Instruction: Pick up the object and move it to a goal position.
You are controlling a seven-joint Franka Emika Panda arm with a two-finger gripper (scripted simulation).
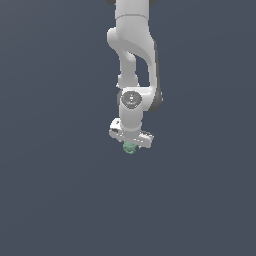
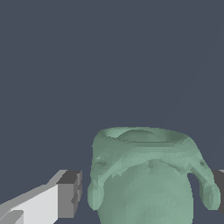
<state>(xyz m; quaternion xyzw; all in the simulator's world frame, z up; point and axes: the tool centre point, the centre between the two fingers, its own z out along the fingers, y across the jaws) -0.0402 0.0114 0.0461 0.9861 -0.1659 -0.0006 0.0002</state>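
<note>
Here the tool is pointed straight down from the white arm, and the pale-green object is seen directly beneath it, partly hidden by the tool's crossbar. In the wrist view the object is framed between the two fingers: one dark pad sits just beside its flank with a thin gap visible, while the opposite pad is only glimpsed at the picture's edge. The tool is therefore noted as spread around the object and not yet clenched on it; contact on the far side cannot be told.

No counter edge or shadow is rendered, only a flat grey-blue ground, so whether the object rests on a surface or hangs clear cannot be told. No goal marker is visible in either view.

Step in hand is judged to be the closing of the grasp. For a good result, the lumpy body should be kept centred between the pads, closure should be made gently and evenly so the bumpy surface is not squeezed sideways out of the grip, and lifting should be withheld until both pads are seated.
</note>
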